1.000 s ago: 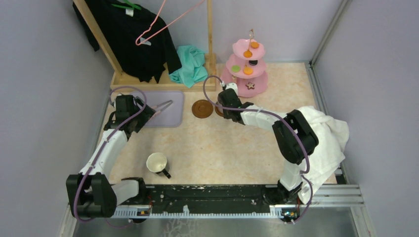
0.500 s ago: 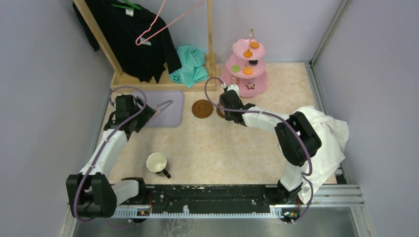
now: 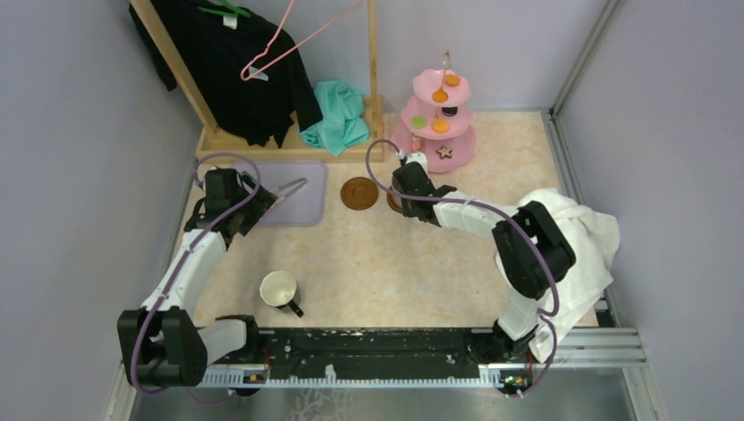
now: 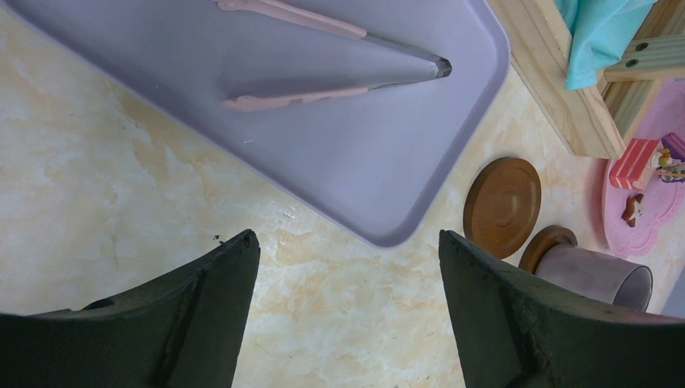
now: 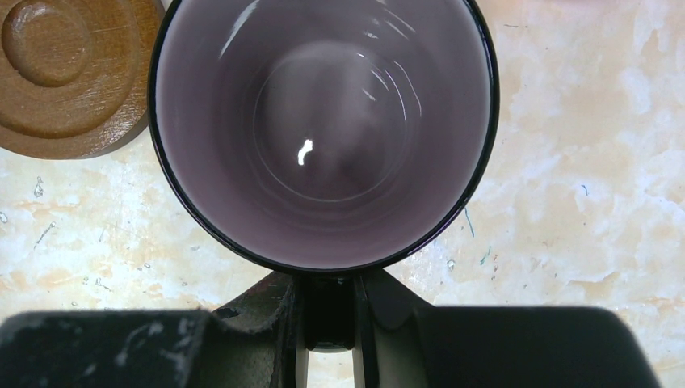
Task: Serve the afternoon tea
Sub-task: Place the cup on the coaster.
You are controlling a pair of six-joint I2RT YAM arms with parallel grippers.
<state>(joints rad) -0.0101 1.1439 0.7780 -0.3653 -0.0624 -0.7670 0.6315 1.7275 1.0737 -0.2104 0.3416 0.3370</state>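
Shifted slightly right since a second ago, the right gripper (image 5: 327, 323) clamps the handle of one greyish-purple mug (image 5: 323, 129) over the right of two brown round coasters (image 4: 502, 206); one cream mug (image 3: 279, 288) sits near-left; the left gripper (image 4: 347, 242) gapes empty.

light: bright, even, soft shadows | glare: small glint inside purple mug (image 5: 323, 129) | blur: left tool (image 4: 347, 242) near lens, perhaps soft

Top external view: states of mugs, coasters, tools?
Greyish-purple mug: upright, empty, on a brown round coaster.
Cream mug: empty, on the tabletop, off coasters.
Second brown round coaster: bare.
Left tool: open, empty.
Right tool: shut on purple mug's handle.
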